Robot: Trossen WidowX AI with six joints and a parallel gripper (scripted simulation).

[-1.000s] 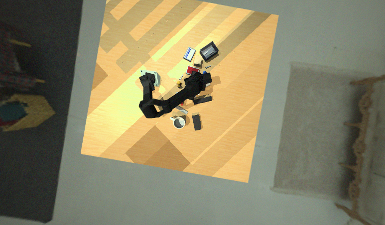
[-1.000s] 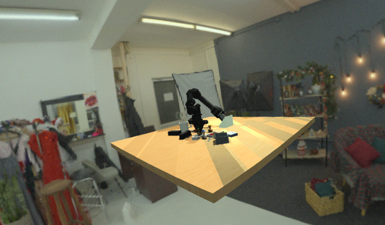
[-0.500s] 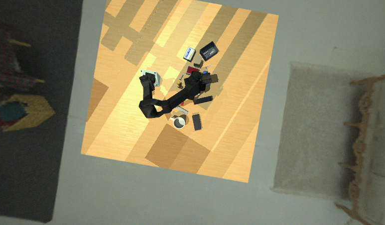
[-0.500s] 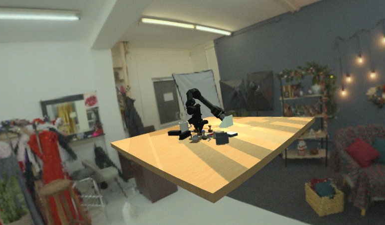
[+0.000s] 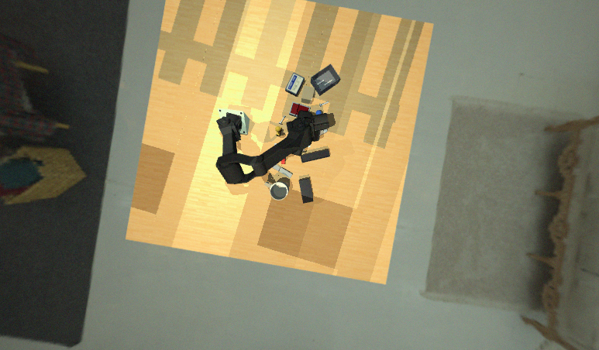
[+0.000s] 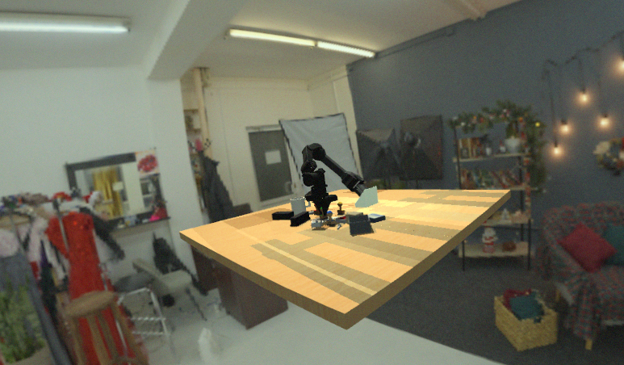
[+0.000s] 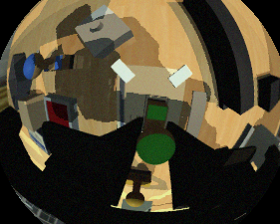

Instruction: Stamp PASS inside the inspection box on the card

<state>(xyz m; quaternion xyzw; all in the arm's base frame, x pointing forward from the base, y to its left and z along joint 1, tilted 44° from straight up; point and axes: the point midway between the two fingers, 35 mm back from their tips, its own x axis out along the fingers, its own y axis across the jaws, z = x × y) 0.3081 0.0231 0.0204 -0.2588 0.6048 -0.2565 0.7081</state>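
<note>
My gripper (image 6: 322, 211) (image 7: 154, 123) is shut on the green-knobbed stamp, low over the work area. The stamp's green knob (image 7: 155, 149) and green label (image 7: 156, 112) show between the fingers in the wrist view. Its printing face is hidden. A pale, shadowed surface with two white tabs (image 7: 123, 71) (image 7: 180, 76) lies just beyond it, perhaps the card; I cannot tell whether the stamp touches it. No box outline or print can be made out. The red ink pad (image 5: 299, 109) (image 7: 57, 113) lies open, left of the stamp in the wrist view.
A yellow-knobbed stamp (image 5: 278, 129) (image 7: 135, 199) and a blue-knobbed stamp (image 5: 318, 112) (image 7: 30, 67) stand nearby. Two black blocks (image 5: 315, 155) (image 5: 306, 190) and a mug (image 5: 278, 191) are on one side. A dark tray (image 5: 336, 80) and a labelled box (image 5: 294, 84) are on the other.
</note>
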